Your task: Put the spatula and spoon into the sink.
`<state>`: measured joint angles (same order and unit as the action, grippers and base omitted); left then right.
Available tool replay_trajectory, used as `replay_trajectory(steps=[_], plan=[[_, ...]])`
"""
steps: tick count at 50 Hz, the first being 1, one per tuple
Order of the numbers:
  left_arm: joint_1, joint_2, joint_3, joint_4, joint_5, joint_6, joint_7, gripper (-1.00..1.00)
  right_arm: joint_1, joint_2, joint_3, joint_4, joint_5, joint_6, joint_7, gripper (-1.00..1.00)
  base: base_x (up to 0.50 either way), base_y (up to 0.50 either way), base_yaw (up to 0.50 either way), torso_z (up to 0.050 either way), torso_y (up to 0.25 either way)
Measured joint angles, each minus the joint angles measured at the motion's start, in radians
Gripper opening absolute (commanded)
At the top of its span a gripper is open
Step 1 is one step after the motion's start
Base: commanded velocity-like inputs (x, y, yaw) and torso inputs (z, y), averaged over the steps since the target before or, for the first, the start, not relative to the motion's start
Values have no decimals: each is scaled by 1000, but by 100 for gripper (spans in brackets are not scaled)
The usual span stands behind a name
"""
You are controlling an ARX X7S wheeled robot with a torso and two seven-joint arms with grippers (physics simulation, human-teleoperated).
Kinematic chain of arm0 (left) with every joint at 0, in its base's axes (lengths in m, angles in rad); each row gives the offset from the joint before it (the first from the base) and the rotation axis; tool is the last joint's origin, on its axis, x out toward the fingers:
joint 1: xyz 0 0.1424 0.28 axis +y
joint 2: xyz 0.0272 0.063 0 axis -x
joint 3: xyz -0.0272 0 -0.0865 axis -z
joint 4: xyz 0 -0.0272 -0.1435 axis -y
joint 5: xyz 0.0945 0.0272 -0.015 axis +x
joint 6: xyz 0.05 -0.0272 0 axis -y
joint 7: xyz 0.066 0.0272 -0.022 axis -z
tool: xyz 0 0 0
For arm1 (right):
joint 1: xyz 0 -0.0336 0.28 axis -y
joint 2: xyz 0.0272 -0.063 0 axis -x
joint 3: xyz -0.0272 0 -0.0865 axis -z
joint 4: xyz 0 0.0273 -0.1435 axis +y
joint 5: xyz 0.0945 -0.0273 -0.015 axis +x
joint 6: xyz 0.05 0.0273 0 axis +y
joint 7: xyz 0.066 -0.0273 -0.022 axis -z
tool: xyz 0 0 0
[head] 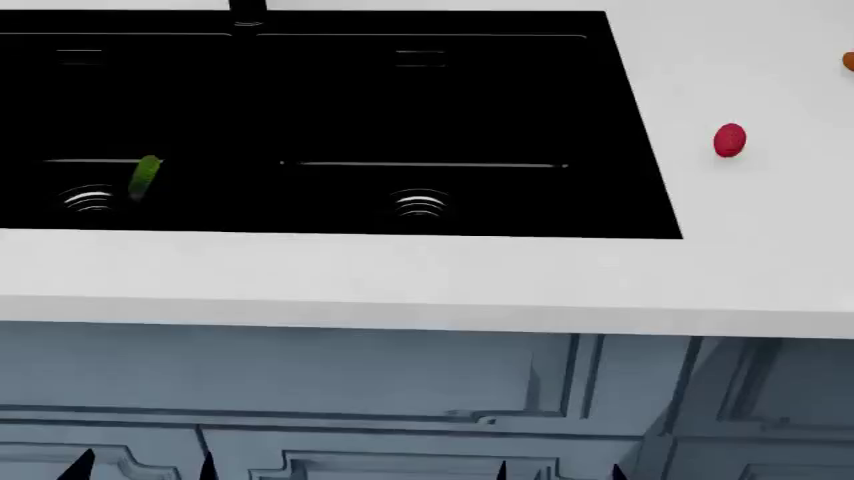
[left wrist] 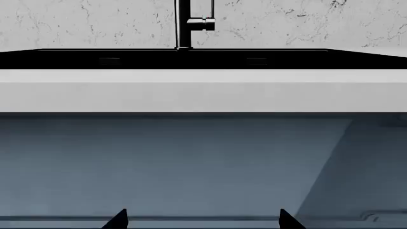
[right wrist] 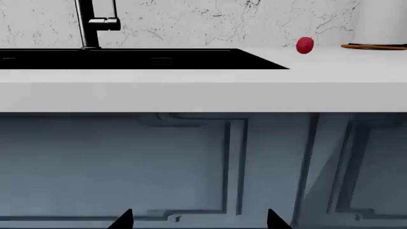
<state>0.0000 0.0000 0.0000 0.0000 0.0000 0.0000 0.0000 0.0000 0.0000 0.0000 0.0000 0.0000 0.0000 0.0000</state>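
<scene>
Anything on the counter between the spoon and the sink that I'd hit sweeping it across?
Yes: the red berry sits on the counter between the spoon at far right and the sink. Nothing else shows there.

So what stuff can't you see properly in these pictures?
- Spatula: in no view.
- Spoon: right wrist view shows a thin orange-brown sliver, cut by the edge; head view only a speck.
- Sink basins: in both wrist views the counter's front edge hides the insides.
- Both grippers: only dark fingertips show.

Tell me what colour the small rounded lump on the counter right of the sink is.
Red; the small rounded lump shows best in the head view.
</scene>
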Motion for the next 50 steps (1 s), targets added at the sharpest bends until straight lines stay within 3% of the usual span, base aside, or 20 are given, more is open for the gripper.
replay_trajectory(steps=[32,43,50], plan=[[22,-64,63,53,-41,-7,-73,100,-7,61,-78,-15,39,-4,69,100,0,0,0,0,0],[38,-85,88,179,-10,-10,-112,100,-22,88,-107,-159,39,48,83,100,0,0,0,0,0],[18,-92,98,307,-4,-120,-133,100,-12,114,-120,-302,39,140,83,100,0,0,0,0,0]])
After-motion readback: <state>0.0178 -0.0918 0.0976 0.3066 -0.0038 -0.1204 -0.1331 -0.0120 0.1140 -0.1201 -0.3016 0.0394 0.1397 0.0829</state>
